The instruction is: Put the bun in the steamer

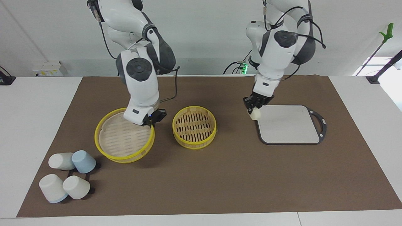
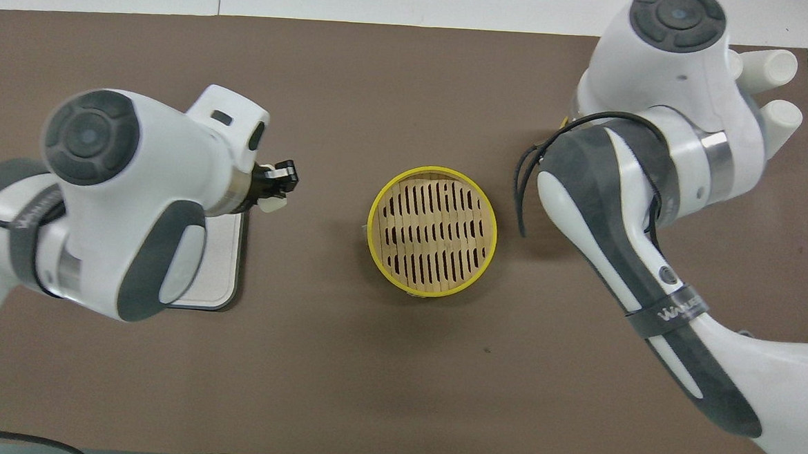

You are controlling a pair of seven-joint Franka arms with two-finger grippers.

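Observation:
My left gripper [image 1: 253, 110] is shut on the bun [image 1: 255, 114], a small cream-white lump, and holds it in the air over the edge of the grey board [image 1: 287, 125] that faces the steamer. In the overhead view the left gripper [image 2: 278, 179] and the bun [image 2: 274, 203] show beside the board [image 2: 219, 259]. The steamer basket [image 1: 194, 126] [image 2: 433, 230] stands open and empty mid-table. My right gripper [image 1: 154, 119] is shut on the rim of the steamer lid [image 1: 124, 136] and holds it tilted beside the basket. In the overhead view the right arm hides the lid and the right gripper.
Several white and blue cups [image 1: 67, 175] lie tipped at the right arm's end of the table, farther from the robots than the lid; two also show in the overhead view [image 2: 779, 67]. A brown mat [image 1: 220, 182] covers the table.

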